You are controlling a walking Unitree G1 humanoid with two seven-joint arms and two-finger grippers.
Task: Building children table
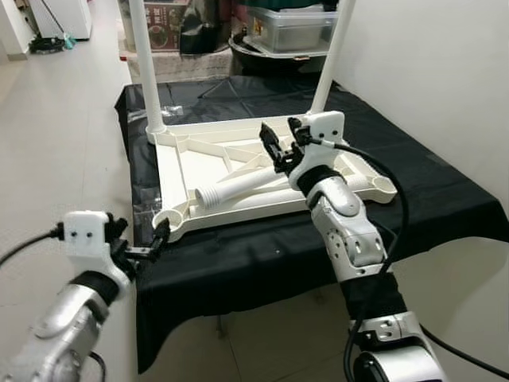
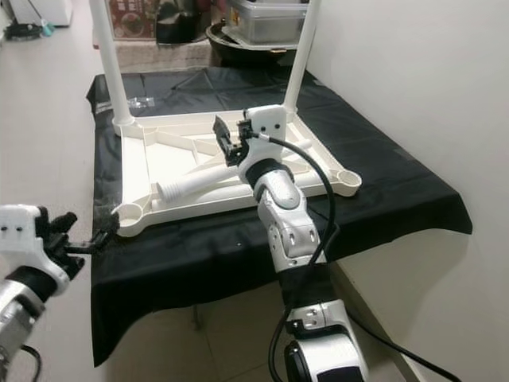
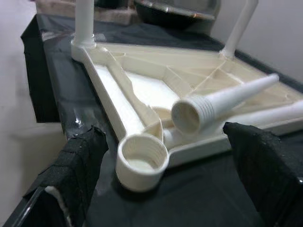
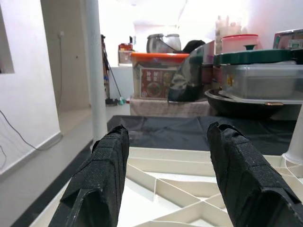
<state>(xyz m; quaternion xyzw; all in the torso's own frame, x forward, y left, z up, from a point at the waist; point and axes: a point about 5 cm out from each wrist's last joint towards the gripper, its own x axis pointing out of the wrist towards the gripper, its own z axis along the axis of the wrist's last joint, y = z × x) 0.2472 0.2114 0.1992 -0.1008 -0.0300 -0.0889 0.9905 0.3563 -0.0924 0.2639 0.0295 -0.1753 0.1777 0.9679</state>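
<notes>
A black cloth-covered platform (image 1: 445, 199) fills the centre of both eye views. On it lies the white plastic children's tabletop (image 1: 179, 163), upside down, ribbed underside up. Two white plastic legs are already mounted: one (image 1: 143, 56) at the upper left of the frame, one (image 1: 332, 56) at upper centre-right. A third, loose white tapered leg (image 1: 238, 189) lies flat across the ribs at centre frame, threaded end toward the lower left.

The right gripper (image 1: 280, 146) hangs above the middle of the tabletop, fingers parted and holding nothing. The left gripper (image 1: 151, 245) sits at the lower left, off the platform edge, fingers spread wide and empty, aligned with the vacant round threaded corner socket (image 3: 142, 160).

Judged risks: the loose leg is a smooth taper and could roll or slip from a pinch placed too near its thin end. A leg entered at a tilt could cross-thread in the socket. Pushing on the light tabletop could slide it on the slick cloth toward the near edge.

View differences: the left wrist view exposes the socket threads and the hollow threaded mouth of the loose leg just beside it, detail too small in the eye views. The right wrist view reveals stacked clear plastic storage containers (image 4: 265, 78) beyond the platform.
</notes>
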